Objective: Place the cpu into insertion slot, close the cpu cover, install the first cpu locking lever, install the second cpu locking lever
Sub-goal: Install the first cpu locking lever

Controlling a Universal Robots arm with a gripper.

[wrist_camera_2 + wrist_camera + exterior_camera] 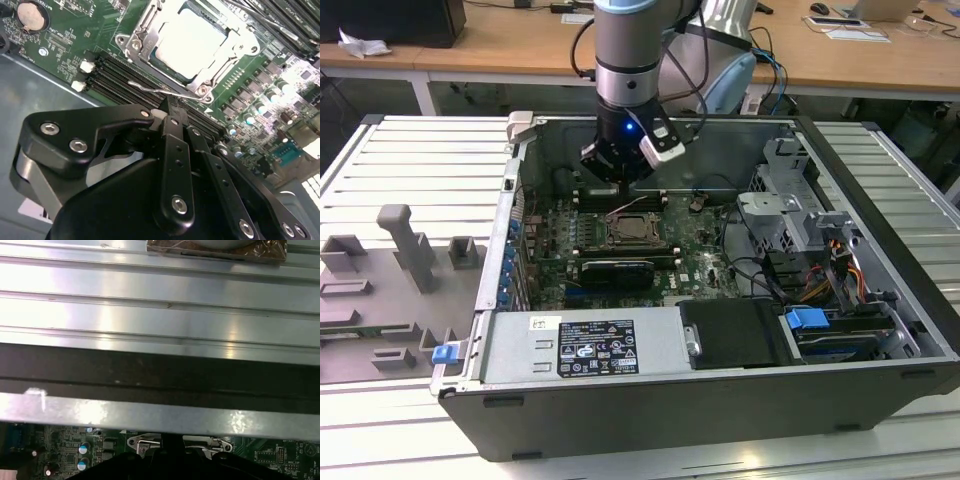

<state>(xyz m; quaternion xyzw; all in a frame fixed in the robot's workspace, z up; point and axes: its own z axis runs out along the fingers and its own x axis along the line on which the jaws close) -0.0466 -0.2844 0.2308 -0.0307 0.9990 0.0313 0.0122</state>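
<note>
Cpu (pixel 192 42) face up, cpu cover (pixel 137 42) framing it, wire locking lever (pixel 145 86) along cover edge, gripper (pixel 170 104) closed up beside it, white-labelled power supply (pixel 655 350).

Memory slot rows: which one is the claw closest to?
The row right at the claw, on its side of the chip; the other row lies across the chip.

A grey robot arm (pixel 628 40) reaches straight down, its wrist vertical. Its black hand (pixel 616 165) points downward, two fingers (pixel 170 150) drawn together at their tips.
</note>
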